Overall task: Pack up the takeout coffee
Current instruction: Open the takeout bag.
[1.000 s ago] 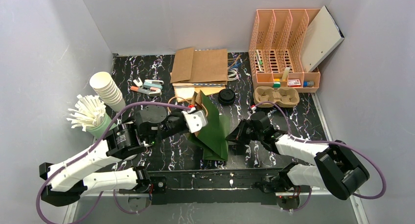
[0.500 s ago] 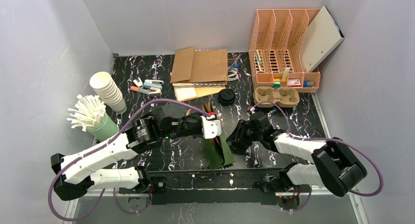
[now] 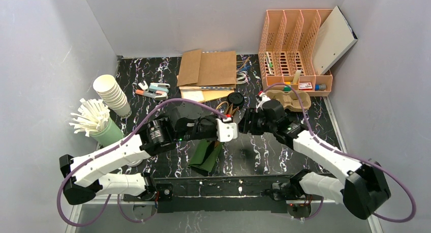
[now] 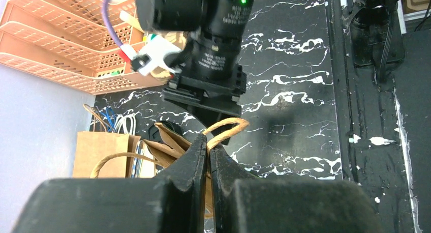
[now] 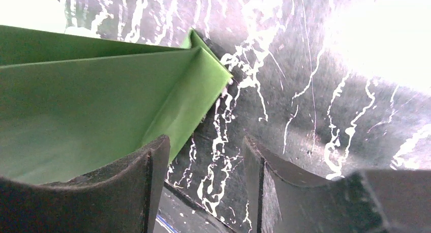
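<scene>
The left gripper [image 4: 208, 145] had its jaws pinched shut on the tan twine handle [image 4: 227, 127] of the green bag [image 3: 205, 154], with the loop poking out past the fingertips toward 1 o'clock in the wrist view. The right gripper [image 5: 203, 152] held its jaws well apart with only table [image 3: 264, 151] showing between them. The bag's folded corner lay at 11 o'clock from that gap.

From above, the two grippers faced each other tip to tip near the table's middle. The bag's body sat at 7 o'clock from the left gripper; whether it rested on the table I could not tell. A black lid [image 3: 235, 99] lay just beyond at 12 o'clock, a cup carrier [image 3: 300, 98] at 2 o'clock, and stacked paper cups [image 3: 113, 94] well apart at 10 o'clock.
</scene>
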Available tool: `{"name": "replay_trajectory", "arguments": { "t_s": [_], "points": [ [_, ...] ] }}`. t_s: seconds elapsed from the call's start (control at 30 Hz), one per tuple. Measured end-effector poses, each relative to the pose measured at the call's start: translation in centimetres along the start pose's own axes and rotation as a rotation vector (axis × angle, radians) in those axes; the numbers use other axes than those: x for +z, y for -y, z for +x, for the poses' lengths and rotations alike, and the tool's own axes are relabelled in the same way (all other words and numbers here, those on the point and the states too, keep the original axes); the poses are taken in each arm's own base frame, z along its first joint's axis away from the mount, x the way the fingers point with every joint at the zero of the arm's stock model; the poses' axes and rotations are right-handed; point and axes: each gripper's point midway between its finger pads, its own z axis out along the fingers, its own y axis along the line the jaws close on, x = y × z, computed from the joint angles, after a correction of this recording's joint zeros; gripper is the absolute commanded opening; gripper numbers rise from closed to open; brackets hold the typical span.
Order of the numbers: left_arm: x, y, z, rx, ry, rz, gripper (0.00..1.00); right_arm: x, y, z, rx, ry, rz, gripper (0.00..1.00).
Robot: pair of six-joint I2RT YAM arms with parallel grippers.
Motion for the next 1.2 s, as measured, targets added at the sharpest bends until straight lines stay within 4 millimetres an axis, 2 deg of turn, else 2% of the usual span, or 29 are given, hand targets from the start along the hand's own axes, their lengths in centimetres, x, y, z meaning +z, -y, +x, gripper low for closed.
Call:
{"name": "replay_trajectory", "arguments": {
  "t_s": [0.3,0.43,0.63,0.97,1.2],
  "points": [
    [0.4,0.2,0.1,-0.012,-0.003,0.012,0.0,-6.1,-4.8,-6.4,-0.118,0.176,-0.021,0.65],
    [0.4,0.4,0.0,-0.019,0.002,0.021,0.0,-7.7,-6.3,-7.9,-0.13,0.209,-0.03,0.65],
    [0.4,0.6,-0.2,-0.022,0.012,0.035,0.0,-8.4,-7.8,-7.8,-0.126,0.168,-0.076,0.65],
    [0.5,0.8,-0.3,-0.025,0.018,0.046,0.0,-7.0,-9.0,-6.0,-0.069,0.033,-0.152,0.66],
    [0.5,1.0,-0.5,-0.025,0.025,0.058,0.0,-6.8,-9.6,-5.5,-0.038,-0.003,-0.18,0.67]
  ]
}}
